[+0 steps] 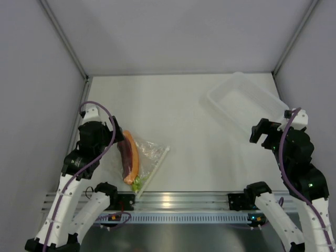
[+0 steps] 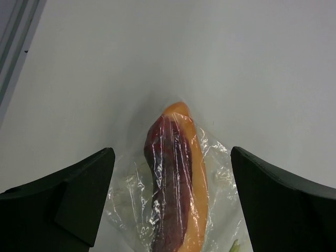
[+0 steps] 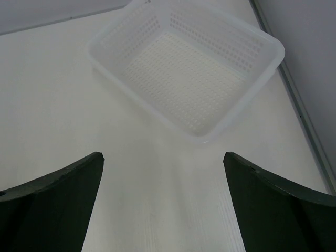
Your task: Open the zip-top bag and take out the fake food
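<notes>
The zip-top bag (image 1: 151,156), small, clear and crinkly, lies on the white tabletop (image 1: 189,115) close to my left arm. Nothing of the job looks done yet: both toy pieces are inside it, and neither of my claws has hold of anything.

My left claw (image 2: 169,151) stands wide and hangs over the bag, a dark finger to either side, touching nothing that I can see. Straight below, between the fingers, is the curved orange and dark-red wedge (image 2: 176,178), with wrinkled film drawn across its top. At the bag's near end a bit of the pale green-yellow leafy stalk (image 1: 137,182) shows beside the wedge. The zip strip (image 1: 156,169) runs along the bag's right-hand edge in the top view. I cannot tell whether it is sealed, though I judge it shut, since nothing has slipped out.

My right claw (image 3: 163,155) is just as wide and empty. It is well apart from the bag, over bare table at the far right. Beyond it sits a rigid translucent white tray (image 3: 184,79) with perforated floor and walls, and it holds nothing.

What is left, as I read it, is the whole task: take hold of the bag, part the zip, then draw out the wedge and the stalk.
</notes>
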Motion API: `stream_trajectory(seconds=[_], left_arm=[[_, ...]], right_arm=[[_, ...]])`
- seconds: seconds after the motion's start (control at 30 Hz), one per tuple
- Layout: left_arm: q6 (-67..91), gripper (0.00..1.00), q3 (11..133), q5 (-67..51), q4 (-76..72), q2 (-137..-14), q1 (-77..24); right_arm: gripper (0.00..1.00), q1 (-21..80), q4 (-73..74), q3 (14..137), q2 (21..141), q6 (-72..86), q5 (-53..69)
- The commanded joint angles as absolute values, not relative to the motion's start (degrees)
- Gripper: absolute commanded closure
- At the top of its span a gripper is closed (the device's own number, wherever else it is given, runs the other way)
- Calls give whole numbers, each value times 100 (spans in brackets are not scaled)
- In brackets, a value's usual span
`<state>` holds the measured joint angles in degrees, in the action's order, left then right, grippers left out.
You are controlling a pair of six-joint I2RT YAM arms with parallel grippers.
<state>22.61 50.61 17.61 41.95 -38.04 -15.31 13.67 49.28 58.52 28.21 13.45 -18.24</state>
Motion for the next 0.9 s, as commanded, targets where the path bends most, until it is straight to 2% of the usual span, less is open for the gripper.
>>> stream_trajectory(seconds=[0.0, 0.1, 0.2, 0.33, 0.53, 0.63, 0.77, 0.87], left_arm=[[2329, 2, 5019, 1960, 3902, -3955, -1529], [2434, 2, 4949, 2030, 3902, -4008, -1538], [2566, 2, 4957, 2205, 3911, -4104, -1538], [2558, 2, 5062, 1953, 3929, -4394, -1529], [2979, 2, 5492, 1048, 3999, -5649, -1538], [3216, 2, 5782, 1081, 4008, -6222, -1661], [3445, 2, 6327, 1879, 4113, -6731, -2406], [2939, 2, 6871, 2241, 4192, -7424, -3424]], right_arm=[[1, 1441, 4781, 5959, 2760, 1266, -1925], [1, 1441, 4773, 5985, 2847, 1309, -1864], [1, 1441, 4633, 5933, 2944, 1283, -674], [0, 1433, 4439, 5766, 2944, 1336, 243], [1, 1433, 4465, 5564, 2909, 1485, 439], [1, 1441, 4517, 5485, 2857, 1459, 501], [0, 1441, 4562, 5405, 2830, 1415, 589], [1, 1433, 4562, 5370, 2804, 1389, 659]])
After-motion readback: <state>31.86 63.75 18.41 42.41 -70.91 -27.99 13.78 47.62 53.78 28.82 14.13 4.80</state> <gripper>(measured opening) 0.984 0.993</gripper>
